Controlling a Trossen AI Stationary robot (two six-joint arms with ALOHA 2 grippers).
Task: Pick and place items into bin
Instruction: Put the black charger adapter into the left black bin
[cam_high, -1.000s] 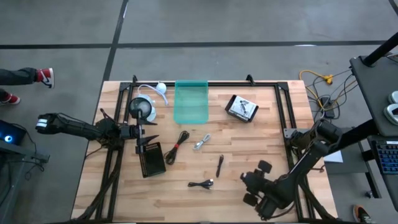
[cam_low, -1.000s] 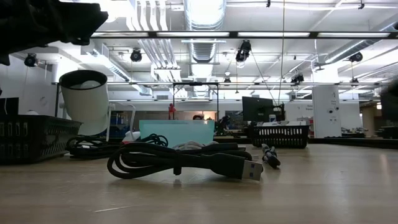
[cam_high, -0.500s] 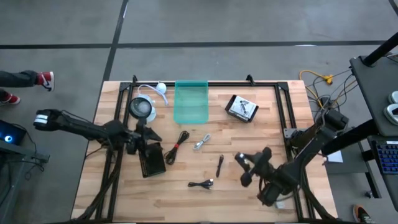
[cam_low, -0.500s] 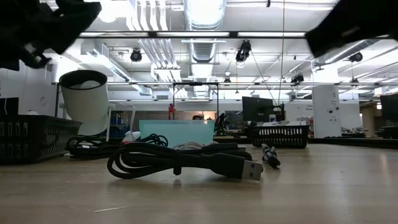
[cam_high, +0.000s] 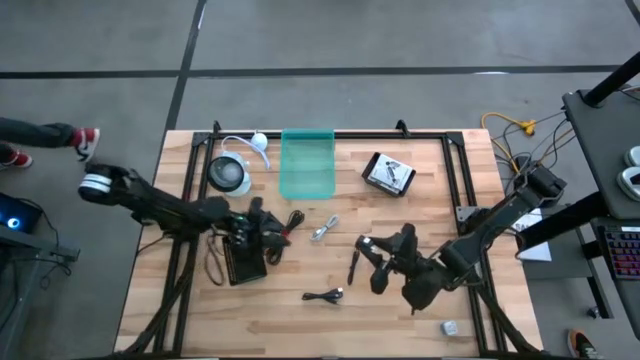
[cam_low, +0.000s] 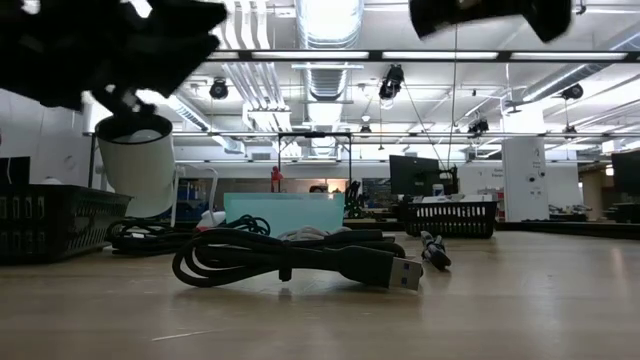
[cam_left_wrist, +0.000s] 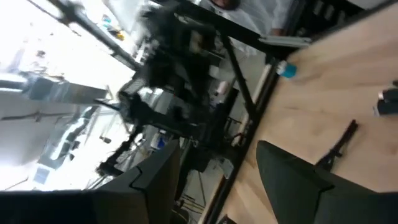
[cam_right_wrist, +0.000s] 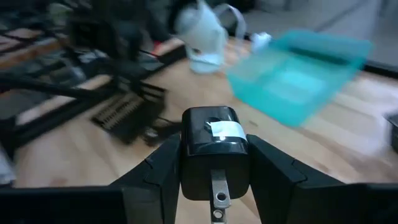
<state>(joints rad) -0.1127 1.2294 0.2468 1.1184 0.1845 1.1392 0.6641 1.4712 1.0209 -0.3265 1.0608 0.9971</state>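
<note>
While left gripper (cam_high: 268, 232) hovers: fingers spread and empty, above the red-and-black cable (cam_high: 285, 230); I'd lower squarely over the bundled middle, clear of the black tray (cam_high: 243, 260).
Bin (cam_high: 306, 170): teal, at the table's far edge, apparently empty.
Black stick (cam_high: 354, 266): lying just beside the right gripper; avoid knocking it.
Right gripper (cam_high: 375, 265): raised mid-table, pinching a black block (cam_right_wrist: 213, 140) with a metal tab; probably carry it level over the bin's walls before letting go.
</note>
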